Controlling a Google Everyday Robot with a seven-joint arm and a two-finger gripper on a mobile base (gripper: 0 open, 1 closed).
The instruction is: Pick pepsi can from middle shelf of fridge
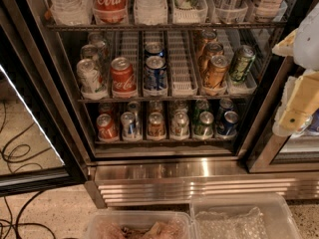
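The cream plastic hand (298, 106) hangs at the right edge, outside the fridge (199, 178); it is open, not clenched. The blue pepsi can (155, 74) stands upright at the front of a white slotted lane on the middle shelf (182, 66), beside a red cola can (123, 76).
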